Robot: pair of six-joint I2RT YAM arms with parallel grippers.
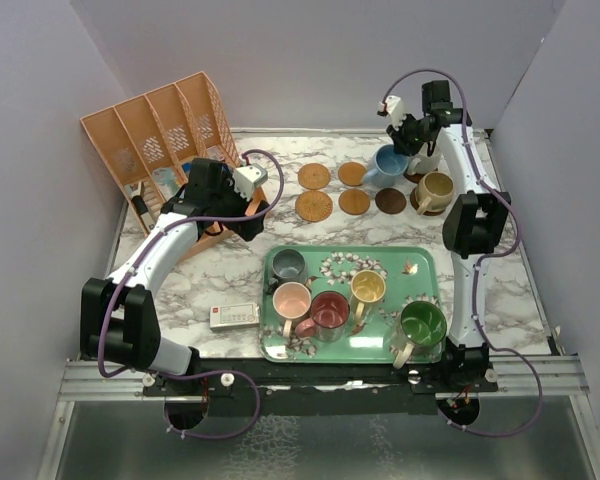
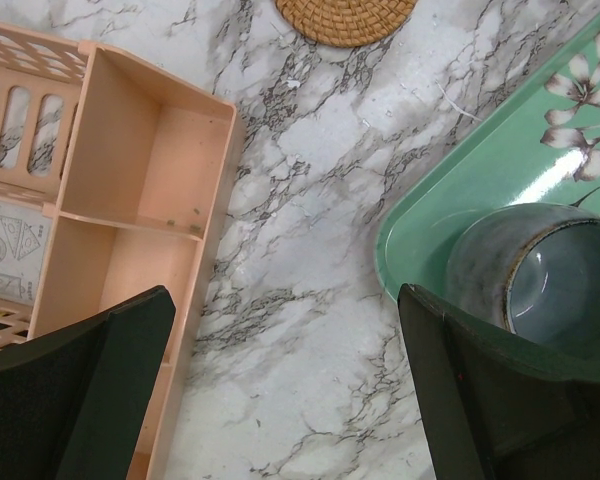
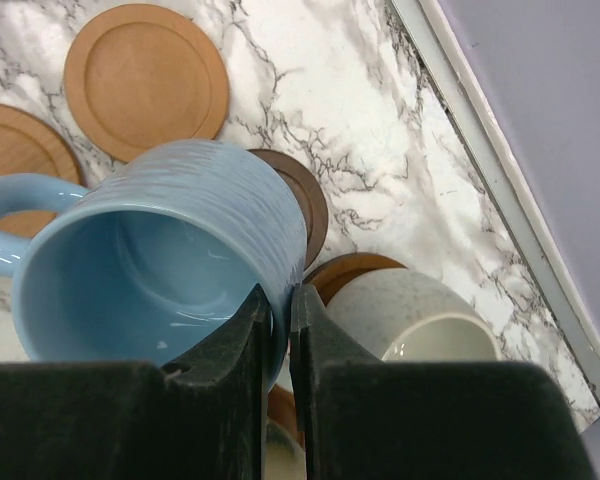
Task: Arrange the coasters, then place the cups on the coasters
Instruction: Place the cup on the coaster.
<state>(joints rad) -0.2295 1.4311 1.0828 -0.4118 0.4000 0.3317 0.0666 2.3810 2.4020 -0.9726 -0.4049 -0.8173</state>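
Near side, five mugs (image 1: 329, 310) sit on the green tray (image 1: 420, 262); left end effector (image 2: 285, 295) hangs wide open over the counter (image 2: 310, 200), grey mug (image 2: 540, 275) just beside one finger; far back, right end effector (image 3: 280, 295) is pinched shut on the blue mug (image 3: 170, 230) by its rim, above the coasters (image 3: 145, 80); glossy ceramic, probably slippery and chippable, so the rim wall seems the spot to grab imo

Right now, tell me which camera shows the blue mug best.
The right wrist view. The blue mug fills the frame there, its inside and handle plain, its rim pinched between the right fingers. The top external view shows it only small, among the coasters. The left wrist view does not show it.
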